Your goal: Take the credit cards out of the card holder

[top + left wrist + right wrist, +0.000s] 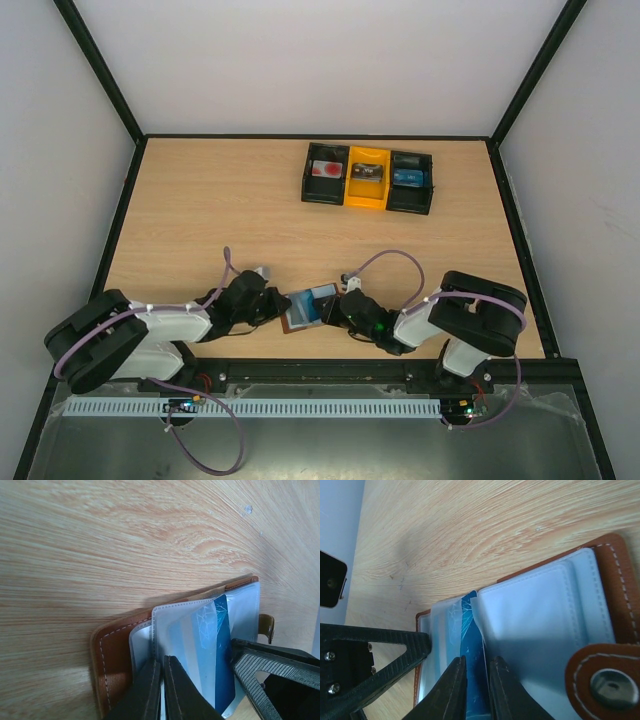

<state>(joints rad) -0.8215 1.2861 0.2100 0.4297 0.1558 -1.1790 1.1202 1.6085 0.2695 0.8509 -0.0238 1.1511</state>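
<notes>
Table (220,210) of pale wood, with a black-and-yellow tray (410,154) at its far side, well apart from the work. The holder (305,312) lies open at the near edge, between the two grippers. Left gripper (161,662): jaws together on the edge of a clear sleeve (172,617), pinning the holder. Right gripper (476,662): jaws narrowly apart astride a blue card (469,625) that stands out of its pocket; whether they pinch it cannot be told. The card is probably light, stiff and slick, best taken by its exposed edge and drawn straight along the pocket. The sleeve looks soft and likely to cling, and the light holder would lift if unpinned. Obstacles are the neighbouring sleeves, the left gripper close beside, and the snap tab (607,682).
</notes>
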